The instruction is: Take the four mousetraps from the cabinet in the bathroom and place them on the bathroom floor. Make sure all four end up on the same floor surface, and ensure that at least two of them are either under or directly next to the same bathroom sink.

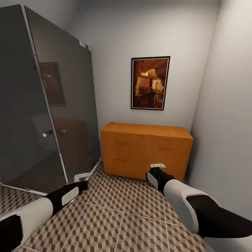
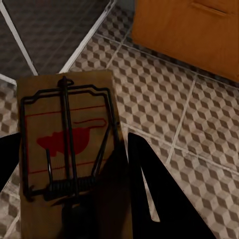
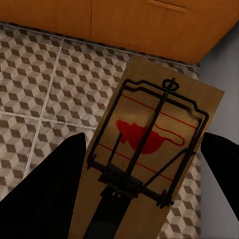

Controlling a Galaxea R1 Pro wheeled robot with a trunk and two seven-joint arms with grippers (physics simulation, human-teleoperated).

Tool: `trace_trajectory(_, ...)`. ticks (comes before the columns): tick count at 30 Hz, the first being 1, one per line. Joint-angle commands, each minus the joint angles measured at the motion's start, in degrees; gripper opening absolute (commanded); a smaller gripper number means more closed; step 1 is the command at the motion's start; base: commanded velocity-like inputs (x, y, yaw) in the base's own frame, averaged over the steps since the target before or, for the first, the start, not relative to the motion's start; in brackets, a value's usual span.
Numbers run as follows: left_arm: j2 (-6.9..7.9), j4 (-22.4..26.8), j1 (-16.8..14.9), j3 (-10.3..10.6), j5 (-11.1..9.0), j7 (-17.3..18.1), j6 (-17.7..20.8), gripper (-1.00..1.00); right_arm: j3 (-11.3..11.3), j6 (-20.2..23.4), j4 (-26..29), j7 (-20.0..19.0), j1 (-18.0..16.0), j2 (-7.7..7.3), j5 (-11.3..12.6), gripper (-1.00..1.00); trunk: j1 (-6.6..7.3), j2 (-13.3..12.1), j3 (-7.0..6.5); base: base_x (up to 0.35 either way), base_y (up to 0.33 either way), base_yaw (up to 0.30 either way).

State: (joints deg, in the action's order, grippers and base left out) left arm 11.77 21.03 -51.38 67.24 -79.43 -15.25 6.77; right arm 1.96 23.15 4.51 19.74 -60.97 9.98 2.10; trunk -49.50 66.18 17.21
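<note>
Pincer on the left arm [image 1: 83, 179] is clamped on a mousetrap [image 2: 67, 144]: in the left wrist view the tan board sits right between the two dark fingers [image 2: 159, 199], wire bar and spring on top, red mouse mark in the middle. Right pincer [image 1: 157, 168] has the same deal going, gripping a second mousetrap [image 3: 149, 149], with its black fingers [image 3: 50, 189] on either side of the board. So both are closed on a trap each, held up above the bathroom floor [image 1: 133, 217], not lying on it.

From the head view, the left arm comes in from around 8 o'clock and the right one from about 4 o'clock, both reaching forward. Only the pale tips at the pincers show from up there; the traps themselves are too small to make out.

Cabinet [image 1: 147, 150] is the orange-brown one straight ahead, roughly 12 o'clock, pushed against the back wall with its drawer fronts all closed as far as I can tell. Right pincer is just in front of its lower drawers. Glass shower stall [image 1: 52, 105] takes up the 10 o'clock side, dark and reflective, with the left pincer near its bottom corner. Framed picture [image 1: 149, 83] hangs on the wall above the cabinet. Floor is that cube-pattern tile all over.
</note>
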Motion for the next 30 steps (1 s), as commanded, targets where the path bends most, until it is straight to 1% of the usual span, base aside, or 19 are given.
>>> trace_trajectory(1, 0.0, -0.1, 0.6, 0.4, 0.0, -0.4, -0.6, -1.0, 0.2, 0.3, -0.3, 0.3, 0.0, 0.01, 0.2, -1.0, -0.01, 0.1, 0.03, 0.0, 0.0, 0.257)
trace_trajectory(8, -0.42, -0.7, 2.7, 0.4, -0.1, -0.5, -2.9, -1.0, 0.2, 0.4, -1.5, 0.3, 0.0, 0.01, 0.2, -1.0, -0.01, 0.1, -0.26, 0.0, 0.0, 0.257)
trace_trajectory(12, -0.3, -1.3, 3.4, 0.3, -0.2, -0.5, -5.9, -1.0, 0.2, 0.5, -1.6, 0.3, 0.0, 0.01, 0.1, -1.0, -0.01, 0.1, -0.32, 0.0, 0.0, 0.264)
trace_trajectory(17, -0.19, -2.0, 3.6, 0.3, -0.1, -0.4, -6.2, -1.0, 0.2, 0.4, -1.8, 0.0, 0.0, 0.01, 0.1, -1.0, -0.01, 0.1, -0.33, 0.0, 0.0, 0.268)
trace_trajectory(24, -0.16, -2.1, 3.6, -0.3, -0.1, -0.3, -6.1, -1.0, 0.2, 0.4, -1.9, -0.3, 0.0, 0.01, 0.1, -1.0, -0.01, 0.1, -0.5, 0.0, 0.0, 0.269)
trace_trajectory(30, -0.19, -2.0, 3.6, -0.4, -0.1, -0.5, -6.0, -1.0, 0.2, 0.3, -1.9, 0.1, 0.0, 0.01, 0.1, -1.0, -0.01, 0.1, -0.74, 0.0, 0.0, 0.268)
